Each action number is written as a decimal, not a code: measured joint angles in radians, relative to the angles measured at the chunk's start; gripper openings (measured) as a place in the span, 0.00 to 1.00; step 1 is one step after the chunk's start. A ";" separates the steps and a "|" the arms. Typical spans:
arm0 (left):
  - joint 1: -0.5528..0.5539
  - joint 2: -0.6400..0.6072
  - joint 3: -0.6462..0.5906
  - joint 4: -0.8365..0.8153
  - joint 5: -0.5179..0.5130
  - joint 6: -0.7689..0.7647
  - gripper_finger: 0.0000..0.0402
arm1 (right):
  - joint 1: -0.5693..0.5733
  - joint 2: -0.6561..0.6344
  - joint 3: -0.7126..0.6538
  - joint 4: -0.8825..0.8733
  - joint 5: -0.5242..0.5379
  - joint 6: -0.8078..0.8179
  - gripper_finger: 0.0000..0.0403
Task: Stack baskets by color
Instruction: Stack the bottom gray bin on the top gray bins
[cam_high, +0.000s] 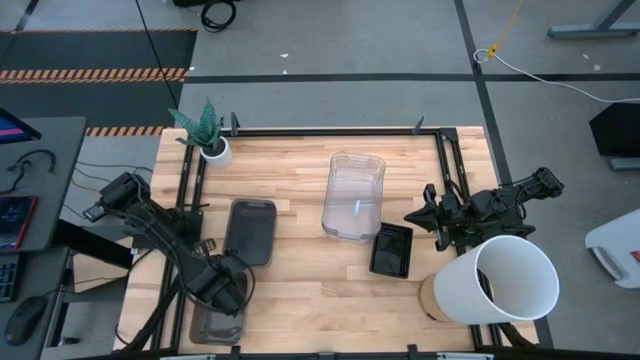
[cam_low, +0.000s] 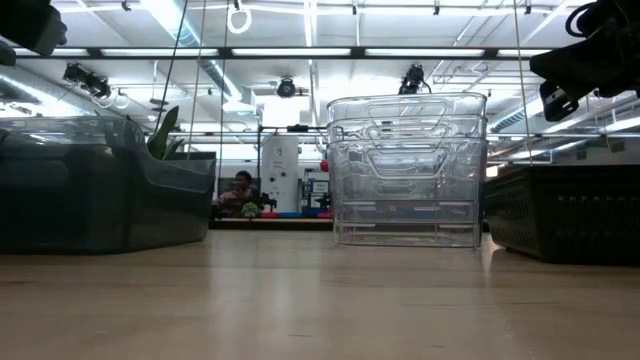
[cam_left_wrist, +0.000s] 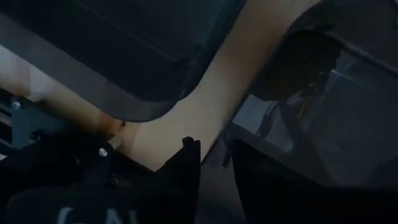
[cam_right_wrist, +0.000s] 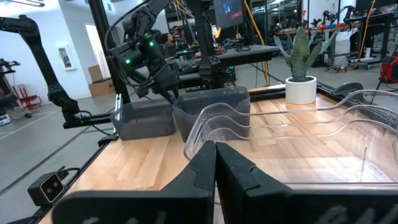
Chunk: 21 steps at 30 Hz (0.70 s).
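Two smoky grey baskets stand on the table's left: one (cam_high: 250, 232) farther in, one (cam_high: 212, 325) at the near edge, partly under my left arm. My left gripper (cam_left_wrist: 211, 155) points down over the near basket's far corner (cam_left_wrist: 231, 132) with a gap between its fingers. Whether a finger touches the rim I cannot tell. A stack of clear baskets (cam_high: 353, 195) stands mid-table, with a black perforated basket (cam_high: 391, 248) to its right. My right gripper (cam_right_wrist: 216, 155) is shut and level at the table's right, facing the clear stack (cam_right_wrist: 298, 137).
A big white bucket (cam_high: 505, 280) lies at the near right corner. A small white plant pot (cam_high: 213, 150) stands at the far left corner. Bare wood (cam_high: 320, 290) lies between the grey baskets and the black one. A black frame rail (cam_high: 330, 131) runs along the far edge.
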 joint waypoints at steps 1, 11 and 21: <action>0.000 0.000 -0.005 0.005 -0.001 -0.003 0.25 | 0.000 0.000 0.000 0.000 0.000 0.000 0.04; 0.000 0.000 -0.039 0.047 -0.015 0.008 0.24 | 0.000 0.000 0.000 0.000 0.000 0.000 0.04; 0.000 0.000 -0.049 0.078 -0.040 0.008 0.23 | 0.000 0.000 0.000 0.000 0.000 0.000 0.04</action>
